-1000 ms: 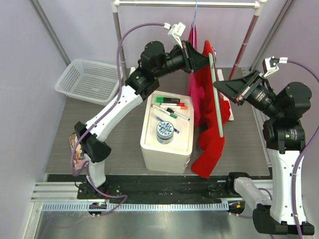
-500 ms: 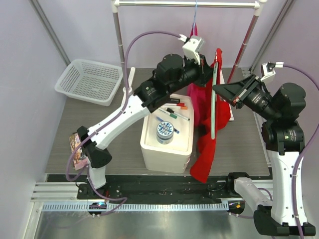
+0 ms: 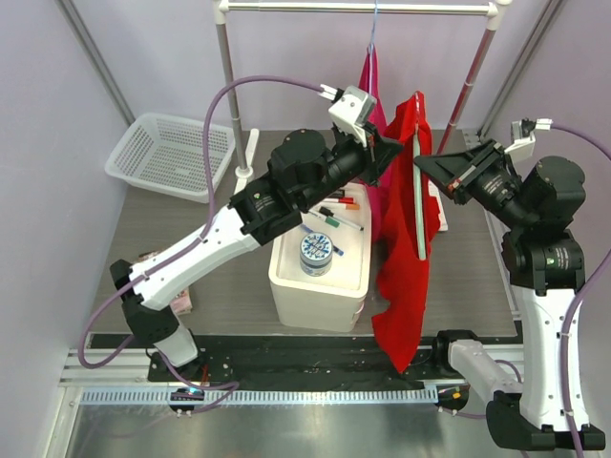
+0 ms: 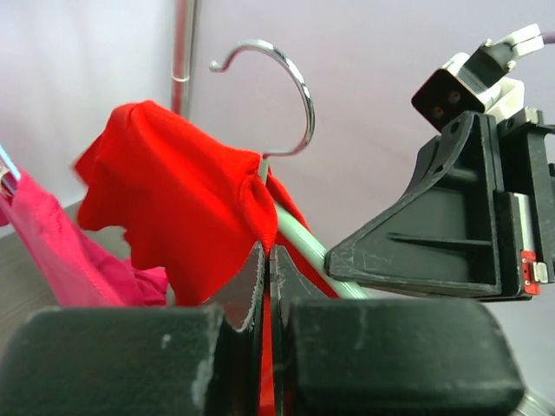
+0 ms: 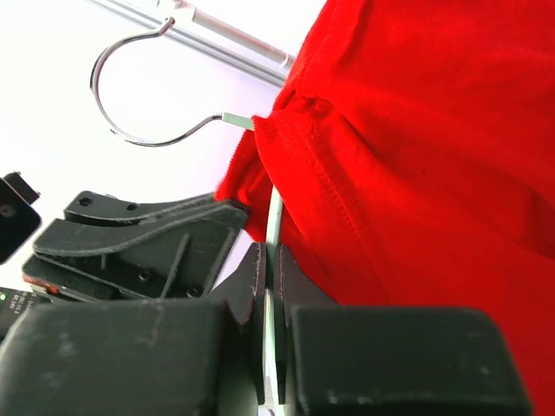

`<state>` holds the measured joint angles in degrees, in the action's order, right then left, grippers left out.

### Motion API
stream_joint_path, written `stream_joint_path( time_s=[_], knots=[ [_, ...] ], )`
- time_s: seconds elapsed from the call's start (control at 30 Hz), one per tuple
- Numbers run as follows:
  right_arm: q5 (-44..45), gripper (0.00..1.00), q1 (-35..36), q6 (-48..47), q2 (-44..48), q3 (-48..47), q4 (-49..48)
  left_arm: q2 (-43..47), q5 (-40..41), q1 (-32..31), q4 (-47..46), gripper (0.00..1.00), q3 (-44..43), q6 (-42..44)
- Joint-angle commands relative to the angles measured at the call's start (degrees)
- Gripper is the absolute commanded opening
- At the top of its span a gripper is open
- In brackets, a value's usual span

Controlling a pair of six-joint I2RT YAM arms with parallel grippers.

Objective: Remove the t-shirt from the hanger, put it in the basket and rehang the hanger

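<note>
A red t-shirt (image 3: 406,267) hangs on a pale green hanger (image 3: 419,215) held in the air over the table's right half. My left gripper (image 3: 386,149) is shut on the shirt's red fabric near the collar; in the left wrist view the cloth (image 4: 186,204) runs between the closed jaws of that gripper (image 4: 266,253), just below the metal hook (image 4: 290,78). My right gripper (image 3: 421,165) is shut on the hanger's green arm (image 5: 274,217), the strip pinched between its jaws (image 5: 269,253). The shirt (image 5: 416,156) fills that view's right side.
A pink garment (image 3: 373,81) hangs from the white rail (image 3: 363,8) just behind. A white box (image 3: 320,258) with markers and a round tin stands under the left arm. A white mesh basket (image 3: 172,153) sits at the back left. Rail posts stand on both sides.
My left arm has closed its gripper on the shirt's collar beside the right gripper. The hanger has tipped more upright and the shirt's lower end hangs further down.
</note>
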<state>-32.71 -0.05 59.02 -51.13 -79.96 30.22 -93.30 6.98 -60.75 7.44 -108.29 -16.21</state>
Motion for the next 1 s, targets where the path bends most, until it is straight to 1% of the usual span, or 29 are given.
stream_joint_path(
  time_s=[0.0, 0.03, 0.07, 0.13, 0.17, 0.2, 0.27, 0.3, 0.43, 0.47, 0.57, 0.7, 0.73, 0.83, 0.9, 0.97],
  knots=[
    [5.8, 0.01, -0.4, -0.9, 0.2, -5.1, -3.5, -1.0, -0.2, -0.4, -1.4, 0.05, -2.3, -2.3],
    [6.3, 0.01, -0.4, -1.2, 0.3, -5.5, -3.5, -1.1, -0.3, -0.4, -1.4, 0.16, -2.1, -2.7],
    [7.1, 0.01, -0.4, -1.5, 0.4, -5.9, -3.7, -1.2, -0.3, -0.4, -1.5, 0.37, -2.0, -3.1],
    [9.0, 0.01, -0.4, -2.0, 0.3, -6.8, -4.4, -0.8, -2.7, -0.4, -1.3, 0.52, -2.1, -3.7],
    [9.7, 0.01, -0.4, -2.3, 0.2, -7.2, -4.7, -0.6, -3.6, -0.4, -0.7, 0.61, -2.2, -3.9],
    [11.9, 0.01, -0.4, -2.7, 0.1, -8.1, -5.0, -0.1, -5.7, -0.4, -0.2, 0.64, -2.2, -4.0],
    [15.0, 0.01, -0.4, -4.4, -0.7, -9.5, -5.8, 2.1, -8.9, -0.5, 0.6, 0.66, -0.2, -3.5],
    [18.5, 0.01, -0.4, -5.0, -1.1, -11.1, -5.8, 2.9, -13.4, -0.5, 0.6, 0.67, 1.1, -3.0],
    [25.6, 0.01, -0.4, -3.8, -2.3, -12.8, -7.3, 7.9, -19.0, -1.6, 0.0, 0.68, 8.7, 0.6],
    [26.7, 0.01, -0.4, -3.1, -2.8, -13.3, -7.5, 8.5, -19.0, -2.2, -0.1, 0.69, 11.4, 1.8],
    [30.2, 0.01, -0.4, -1.6, -3.3, -14.2, -8.3, 9.4, -18.0, -4.8, -0.8, 0.69, 15.6, 4.6],
    [32.4, 0.01, -0.4, 0.6, -3.5, -15.3, -9.6, 8.9, -15.1, -8.9, -4.9, 0.71, 21.0, 7.1],
    [34.5, 0.01, -0.4, 1.0, -3.6, -15.7, -9.7, 8.4, -14.3, -9.3, -6.5, 0.81, 22.1, 7.4],
    [35.1, 0.01, -0.4, 2.3, -3.6, -17.2, -9.6, 5.6, -11.7, -10.1, -7.2, 0.81, 21.6, 7.9],
    [35.0, 0.01, -0.4, 3.1, -3.5, -18.1, -9.7, 3.6, -9.2, -10.2, -6.9, 0.77, 20.7, 7.6],
    [35.6, 0.01, -0.4, 3.4, -3.3, -18.3, -9.6, 2.5, -7.4, -10.2, -6.8, 0.64, 19.4, 6.9]
  ],
)
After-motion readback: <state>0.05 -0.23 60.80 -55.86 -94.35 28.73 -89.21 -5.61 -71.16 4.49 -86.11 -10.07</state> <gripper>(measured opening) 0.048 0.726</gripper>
